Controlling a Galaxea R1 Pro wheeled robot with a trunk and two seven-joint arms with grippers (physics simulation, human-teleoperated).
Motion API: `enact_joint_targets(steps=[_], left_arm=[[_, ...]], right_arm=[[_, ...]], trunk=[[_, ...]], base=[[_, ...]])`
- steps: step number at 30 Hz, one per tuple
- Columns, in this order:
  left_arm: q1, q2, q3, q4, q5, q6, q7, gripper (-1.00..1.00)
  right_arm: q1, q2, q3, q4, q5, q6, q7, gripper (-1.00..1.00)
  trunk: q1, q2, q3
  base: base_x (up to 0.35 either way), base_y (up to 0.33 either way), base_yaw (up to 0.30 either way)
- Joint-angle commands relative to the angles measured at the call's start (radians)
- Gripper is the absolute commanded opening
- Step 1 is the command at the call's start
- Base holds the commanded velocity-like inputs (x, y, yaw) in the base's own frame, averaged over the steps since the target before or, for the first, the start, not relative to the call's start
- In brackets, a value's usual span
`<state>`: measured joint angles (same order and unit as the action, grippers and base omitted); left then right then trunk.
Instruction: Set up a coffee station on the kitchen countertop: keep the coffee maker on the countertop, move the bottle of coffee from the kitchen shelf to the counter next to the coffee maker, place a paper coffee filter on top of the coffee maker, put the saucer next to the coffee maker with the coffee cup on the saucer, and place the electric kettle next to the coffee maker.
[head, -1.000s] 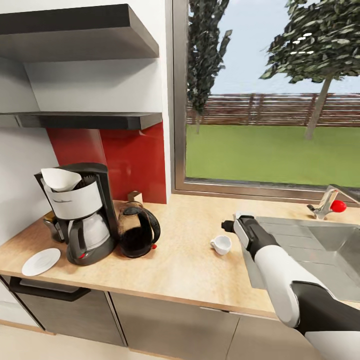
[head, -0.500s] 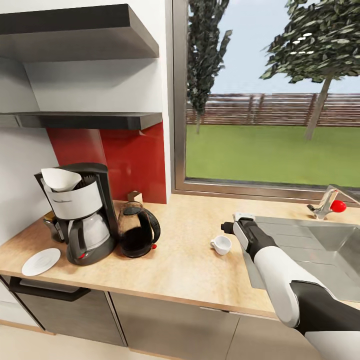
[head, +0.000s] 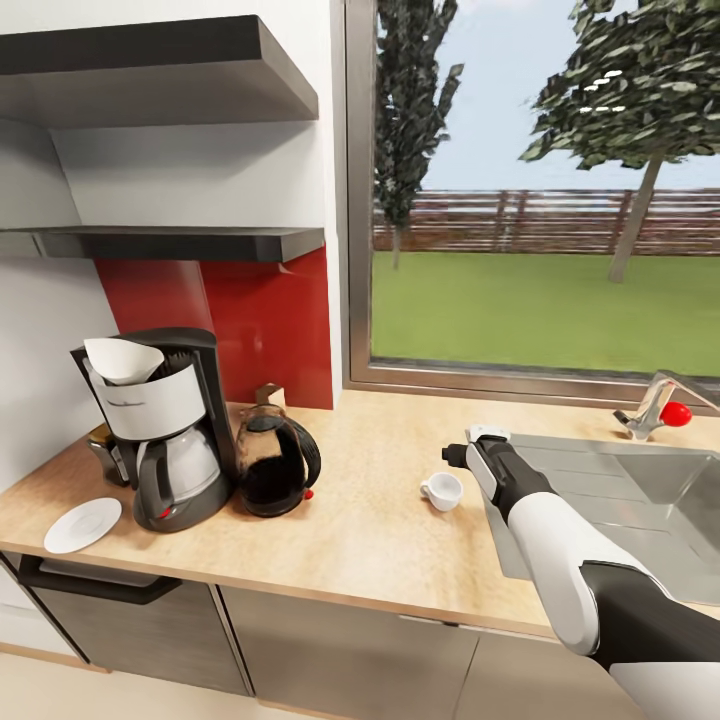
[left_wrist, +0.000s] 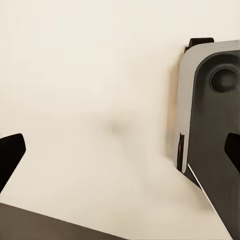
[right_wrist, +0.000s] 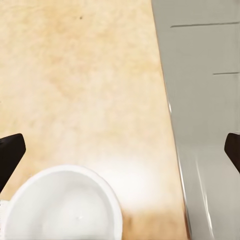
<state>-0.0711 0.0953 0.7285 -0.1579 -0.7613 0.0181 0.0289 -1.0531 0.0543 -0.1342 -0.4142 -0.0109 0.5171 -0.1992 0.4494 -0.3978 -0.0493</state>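
Observation:
The black and silver coffee maker (head: 165, 440) stands at the left of the kitchen countertop (head: 370, 540), with the white paper coffee filter (head: 122, 358) on top of it. Touching its right side is the glass electric kettle (head: 275, 465). The white saucer (head: 82, 524) lies bare in front of it, to the left. Behind the machine's left side peeks the dark bottle of coffee (head: 101, 441). The coffee cup (head: 442, 490) (right_wrist: 65, 207) stands alone near the sink. My right gripper (head: 468, 450) (right_wrist: 120, 152) hovers open just above and beyond the cup. The left gripper (left_wrist: 120, 152) is open over pale floor. The thin kitchen shelf (head: 170, 241) is bare.
A steel sink (head: 620, 490) with a red-knobbed faucet (head: 655, 405) is set into the countertop just right of the cup. A thicker dark board (head: 150, 70) hangs above the shelf. A small brown block (head: 268, 393) sits behind the kettle. A grey part of my base (left_wrist: 210, 130) shows beside the left gripper.
The right gripper has stayed practically still, no closer to the cup. The head view has shifted by a few pixels. Nothing on the countertop moved.

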Motion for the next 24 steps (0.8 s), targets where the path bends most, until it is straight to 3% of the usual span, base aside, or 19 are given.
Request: enact_joint_targets(steps=[1,24], left_arm=[[-0.001,0.0,0.003,0.0,-0.006,0.002,0.002,1.0],[-0.001,-0.003,0.003,0.0,-0.006,0.002,0.002,1.0]], right_arm=[[-0.001,0.001,-0.004,-0.002,-0.001,0.004,-0.003,1.0],[-0.001,0.002,-0.004,0.002,0.0,0.004,-0.003,1.0]], trunk=[[0.001,-0.002,-0.002],[0.001,-0.002,-0.002]], base=[[0.0,0.0,0.0],[-0.044,0.0,0.0]])
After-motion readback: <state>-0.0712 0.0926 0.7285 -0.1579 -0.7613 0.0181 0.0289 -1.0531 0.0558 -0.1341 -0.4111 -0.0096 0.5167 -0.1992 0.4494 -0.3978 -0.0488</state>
